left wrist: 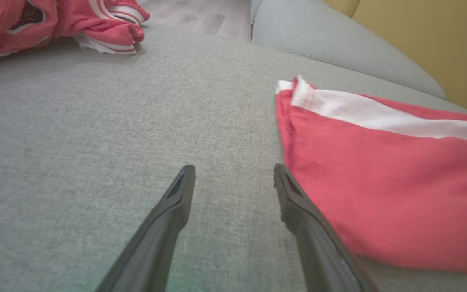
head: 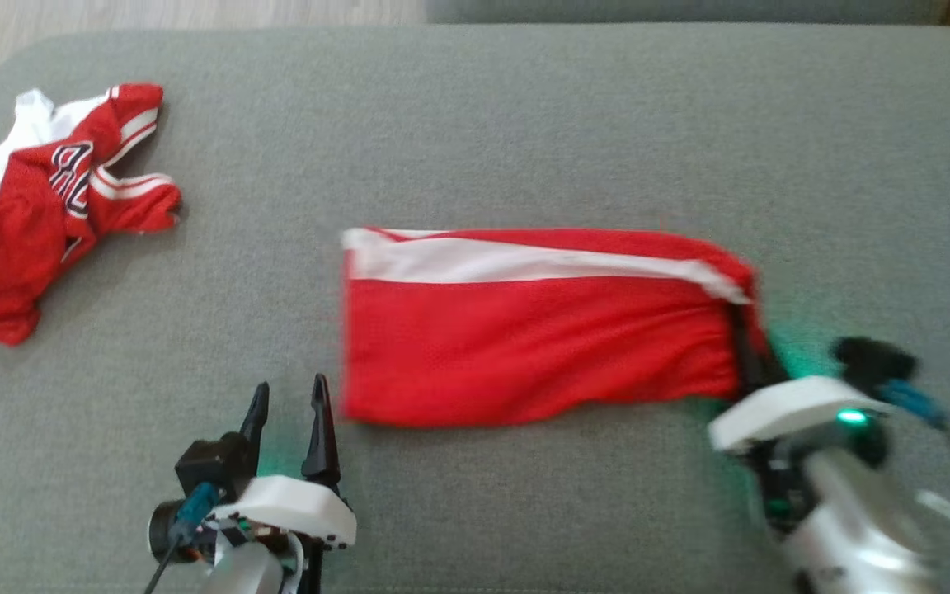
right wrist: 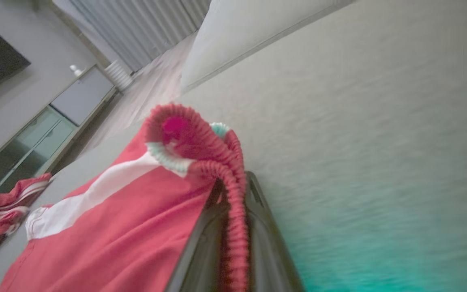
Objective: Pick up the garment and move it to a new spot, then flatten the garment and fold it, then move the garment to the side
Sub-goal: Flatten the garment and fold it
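Long dark tapering fingers (head: 322, 421), white wrist shells (head: 293, 502), black camera blocks (head: 211, 466), blue-ended cables (head: 195, 502), green light (head: 852, 417) on right wrist, pale glossy forearms (head: 854, 536).

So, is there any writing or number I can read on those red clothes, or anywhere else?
"8": a dark, white-edged digit on the jersey, in the head view; blurred, so only likely.
The digit beside it: creased and blurred, unreadable.
Shorts: no text on the side that shows.
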{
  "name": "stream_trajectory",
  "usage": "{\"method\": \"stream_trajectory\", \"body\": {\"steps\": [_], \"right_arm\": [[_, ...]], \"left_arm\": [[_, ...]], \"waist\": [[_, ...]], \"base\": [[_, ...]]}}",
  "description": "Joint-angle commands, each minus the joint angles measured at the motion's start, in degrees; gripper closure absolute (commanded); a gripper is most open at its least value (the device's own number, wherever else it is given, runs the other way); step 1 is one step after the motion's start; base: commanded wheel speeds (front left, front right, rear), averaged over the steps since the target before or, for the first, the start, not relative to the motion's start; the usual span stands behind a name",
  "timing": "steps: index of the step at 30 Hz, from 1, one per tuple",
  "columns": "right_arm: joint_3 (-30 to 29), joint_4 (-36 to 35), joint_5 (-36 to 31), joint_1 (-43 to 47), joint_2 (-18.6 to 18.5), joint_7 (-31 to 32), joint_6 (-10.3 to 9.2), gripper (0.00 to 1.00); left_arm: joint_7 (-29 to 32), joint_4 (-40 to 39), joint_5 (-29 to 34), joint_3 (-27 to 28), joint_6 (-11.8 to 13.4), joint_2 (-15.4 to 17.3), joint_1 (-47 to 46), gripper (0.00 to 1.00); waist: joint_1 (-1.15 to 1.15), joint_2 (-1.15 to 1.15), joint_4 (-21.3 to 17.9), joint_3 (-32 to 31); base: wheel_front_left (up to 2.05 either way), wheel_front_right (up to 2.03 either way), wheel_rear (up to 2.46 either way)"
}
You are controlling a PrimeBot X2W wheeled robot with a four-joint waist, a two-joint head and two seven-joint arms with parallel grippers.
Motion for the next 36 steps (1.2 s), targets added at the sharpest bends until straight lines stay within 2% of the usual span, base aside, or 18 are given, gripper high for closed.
{"method": "stream_trajectory", "body": {"steps": [1, 2, 3, 8, 15, 22, 31, 32, 33, 34, 36], "right_arm": [[-0.4, -1.5, 0.4, 0.8, -1.8, -0.2, 0.20, 1.00], [-1.6, -1.9, 0.4, 1.0, -2.9, -0.2, 0.20, 1.00], [-5.0, -2.6, 0.1, 1.3, -6.0, -0.2, 0.20, 1.00], [-6.5, -3.3, -0.4, 0.6, -8.5, -0.1, 0.20, 1.00], [-1.0, -9.6, 4.0, -0.6, -4.2, 6.4, 0.20, 1.00], [5.5, -17.4, 8.1, 0.6, -0.2, 13.9, 0.20, 1.00], [7.4, -14.2, 4.0, -1.3, 1.7, 14.5, 0.20, 1.00], [7.6, -13.6, 3.8, -1.6, 1.8, 14.2, 0.20, 0.91], [8.1, -13.3, 4.2, -1.8, 1.9, 13.9, 0.20, 0.11], [8.9, -13.3, 5.2, -1.9, 1.9, 13.5, 0.20, 0.00], [10.4, -13.4, 6.8, -2.2, 1.9, 12.1, 0.20, 0.00]], "left_arm": [[-0.3, -1.2, 0.5, 1.6, -0.3, 0.3, 0.1, 0.00], [-0.3, -1.0, 0.6, 1.4, -0.4, 0.3, 0.5, 0.00], [-0.3, -0.6, 0.3, 0.7, -0.7, 0.3, 1.6, 0.00], [-0.3, -0.1, -0.5, -1.3, -0.9, 0.3, 2.9, 0.00], [-0.3, 0.4, -1.4, -4.2, -0.7, 0.3, 3.1, 0.00], [-0.3, 0.9, -2.2, -5.9, -0.4, 0.3, 2.6, 0.00], [-0.3, 1.0, -2.3, -6.6, -0.3, 0.3, 1.6, 0.00], [-0.3, 1.0, -2.3, -6.7, -0.3, 0.3, 1.5, 0.00], [-0.3, 0.9, -2.4, -6.6, -0.2, 0.3, 1.4, 0.00], [-0.3, 0.9, -2.5, -6.6, -0.2, 0.3, 1.4, 0.00], [-0.3, 0.8, -2.6, -6.3, 0.0, 0.3, 1.3, 0.00]], "waist": [[0.00, 0.00, -0.6, -0.8], [0.00, 0.00, -1.0, -1.4], [0.00, 0.00, -2.0, -2.9], [0.00, 0.00, -3.2, -4.1], [0.00, 0.00, -3.3, -4.3], [0.00, 0.00, -0.4, -3.6], [0.00, 0.00, 4.6, -2.1], [0.00, 0.00, 5.1, -1.9], [0.00, 0.00, 5.4, -1.8], [0.00, 0.00, 5.7, -1.7], [0.00, 0.00, 5.9, -1.6]], "base": [[0.00, 0.00, 0.00], [0.00, 0.00, 0.00], [0.00, 0.00, 0.00], [0.00, 0.00, 0.00], [0.00, 0.00, 0.00], [0.00, 0.00, 0.00], [0.00, 0.00, 0.00], [0.00, 0.00, 0.00], [0.00, 0.00, 0.00], [0.00, 0.00, 0.00], [0.00, 0.00, 0.00]]}}
